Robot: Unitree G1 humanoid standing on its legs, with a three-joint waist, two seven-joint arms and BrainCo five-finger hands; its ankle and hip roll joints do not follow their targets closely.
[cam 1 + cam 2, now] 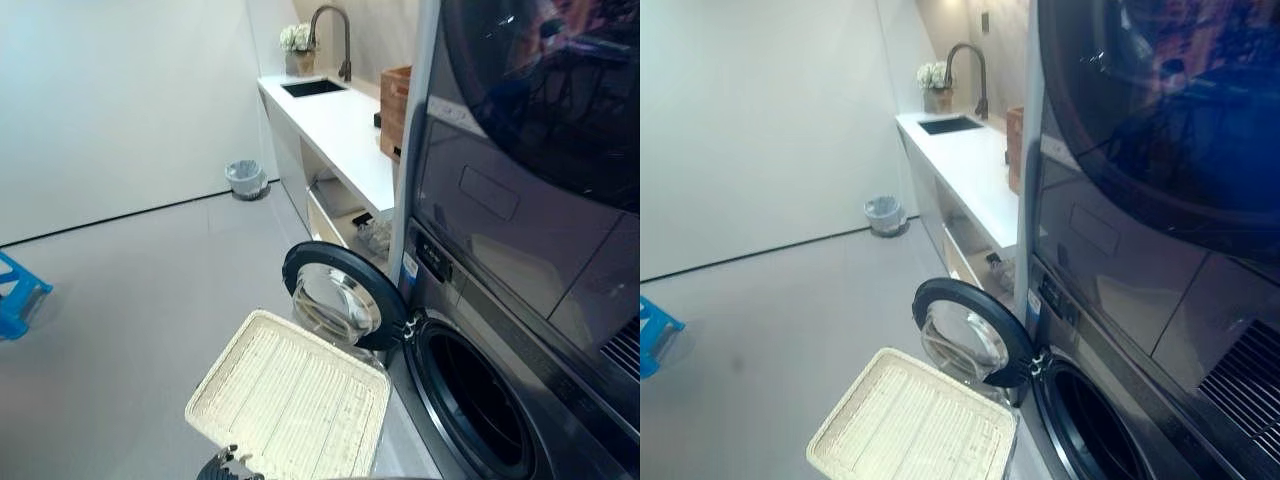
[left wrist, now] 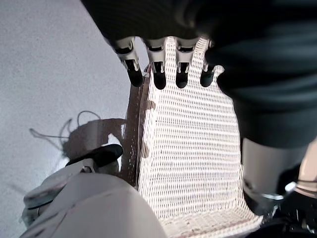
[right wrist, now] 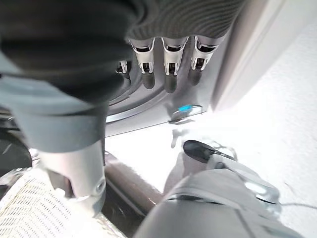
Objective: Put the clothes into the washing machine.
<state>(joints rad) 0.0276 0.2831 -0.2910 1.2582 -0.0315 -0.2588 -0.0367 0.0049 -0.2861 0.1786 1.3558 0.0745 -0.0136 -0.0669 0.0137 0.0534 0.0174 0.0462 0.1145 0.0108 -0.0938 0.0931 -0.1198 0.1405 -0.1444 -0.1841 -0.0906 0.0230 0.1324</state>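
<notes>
Left eye view: a cream woven basket (image 1: 290, 395) is raised off the floor before the washing machine (image 1: 500, 300), whose round door (image 1: 345, 295) stands open. No clothes are visible in the basket; the dark drum (image 1: 480, 400) hides its contents. The left hand (image 2: 166, 64) is at the basket's rim; the right hand (image 3: 168, 59) hangs with relaxed fingers, holding nothing. Loading seems finished; closing the door probably follows.

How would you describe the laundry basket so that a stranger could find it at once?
Start at the dark grey front-loading washing machine. Its round glass door hangs open, and the cream woven rectangular basket is raised off the floor right by it. It holds no clothes, and is not the small round bin farther off.
</notes>
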